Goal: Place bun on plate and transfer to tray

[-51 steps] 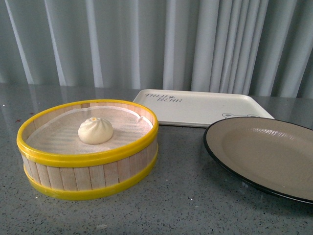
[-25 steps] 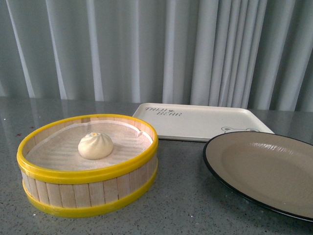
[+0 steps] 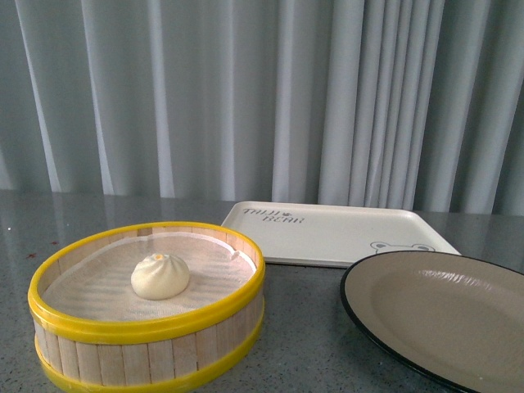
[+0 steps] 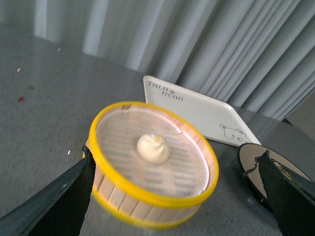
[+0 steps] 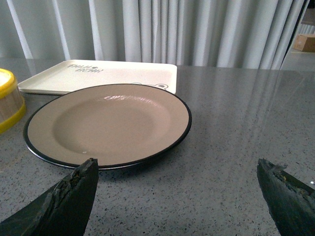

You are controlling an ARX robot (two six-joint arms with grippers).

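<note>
The cream-white bun [image 3: 160, 276] with a pleated top sits in the middle of a yellow-rimmed wooden steamer basket [image 3: 147, 327] at the front left. It also shows in the left wrist view [image 4: 153, 148]. The beige plate with a black rim [image 3: 434, 307] lies empty at the front right and shows in the right wrist view [image 5: 106, 123]. The cream tray [image 3: 336, 233] with "BEAR" lettering lies behind them, empty. My left gripper [image 4: 174, 189] is open, above and in front of the basket. My right gripper [image 5: 177, 184] is open, low over the table in front of the plate. Neither arm shows in the front view.
Everything rests on a grey speckled tabletop [image 3: 303, 344]. Pale pleated curtains [image 3: 262, 90] hang behind the table. The basket's side [image 5: 7, 101] shows at the edge of the right wrist view. Bare tabletop [image 5: 236, 123] lies beside the plate.
In the front view the basket, plate and tray have all shifted lower in the picture, with more curtain showing above. They keep their places relative to one another.
</note>
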